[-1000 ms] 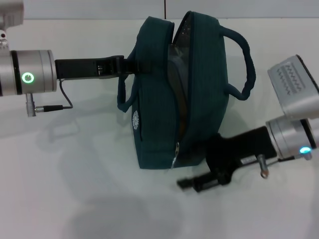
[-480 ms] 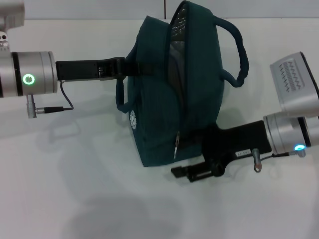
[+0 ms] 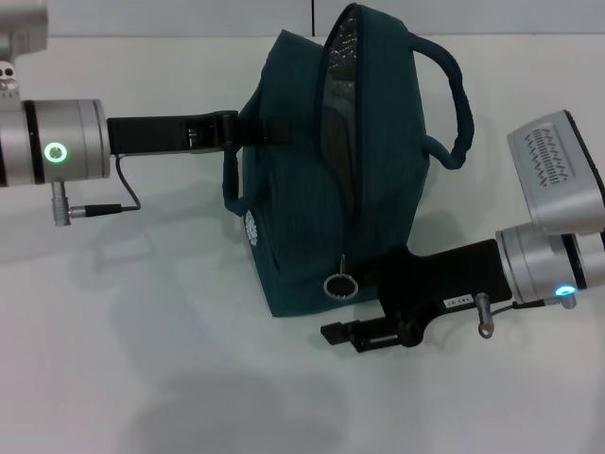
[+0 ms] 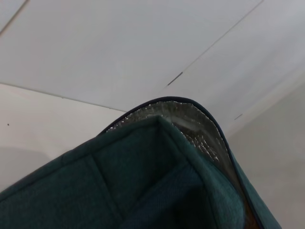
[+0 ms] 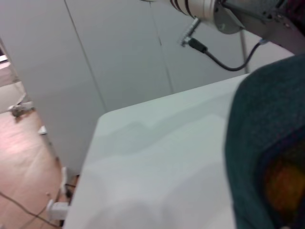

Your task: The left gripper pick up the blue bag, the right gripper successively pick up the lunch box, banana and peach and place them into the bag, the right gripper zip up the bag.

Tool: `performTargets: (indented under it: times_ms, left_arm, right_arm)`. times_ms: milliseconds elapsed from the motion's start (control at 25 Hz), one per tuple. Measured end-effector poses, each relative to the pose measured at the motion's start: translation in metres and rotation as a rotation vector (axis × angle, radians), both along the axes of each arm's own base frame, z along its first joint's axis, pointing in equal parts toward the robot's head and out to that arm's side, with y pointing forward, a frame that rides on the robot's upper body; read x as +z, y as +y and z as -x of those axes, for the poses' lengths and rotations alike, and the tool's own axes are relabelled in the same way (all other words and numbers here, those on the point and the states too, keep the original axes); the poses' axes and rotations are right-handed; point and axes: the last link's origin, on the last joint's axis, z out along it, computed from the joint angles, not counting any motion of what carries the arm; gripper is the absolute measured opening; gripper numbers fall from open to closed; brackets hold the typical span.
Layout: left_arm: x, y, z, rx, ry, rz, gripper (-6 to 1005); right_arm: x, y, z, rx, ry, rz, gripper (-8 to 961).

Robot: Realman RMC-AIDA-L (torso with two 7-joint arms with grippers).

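Blue bag (image 3: 321, 180) upright, left gripper (image 3: 227, 132) clamping, right gripper (image 3: 345, 333) beside

Head cam: high, faces forward and down on white table (image 3: 142, 378); whole blue bag (image 3: 312, 208) mid-frame, both arms enter from sides.
Left wrist cam: very near bag (image 4: 119, 181), looks along its top edge past silver lining (image 4: 190, 119) toward pale wall panels (image 4: 119, 47).
Right wrist cam: close beside bag (image 5: 262, 143) — faces across table (image 5: 157, 162) toward left arm (image 5: 224, 14), wall beyond.
Shared: bag in all three; table in head, right wrist.
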Motion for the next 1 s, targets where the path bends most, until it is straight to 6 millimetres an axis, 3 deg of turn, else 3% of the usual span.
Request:
performTargets:
  times_ms: [280, 720, 920, 1000]
  left_arm:
    - [-0.001, -0.002, 0.002, 0.006, -0.001, 0.002, 49]
    - [0.000, -0.003, 0.003, 0.009, -0.002, 0.003, 50]
    - [0.000, -0.003, 0.004, 0.010, -0.002, 0.002, 50]
    - [0.000, -0.003, 0.004, 0.009, -0.002, 0.002, 50]
  right_arm:
    - [0.000, 0.003, -0.003, -0.033, 0.007, -0.031, 570]
    - [0.002, 0.008, -0.004, -0.051, 0.037, -0.088, 387]
    - [0.001, 0.007, -0.008, -0.063, 0.029, -0.084, 191]
    - [0.000, 0.006, -0.011, -0.074, 0.023, -0.085, 171]
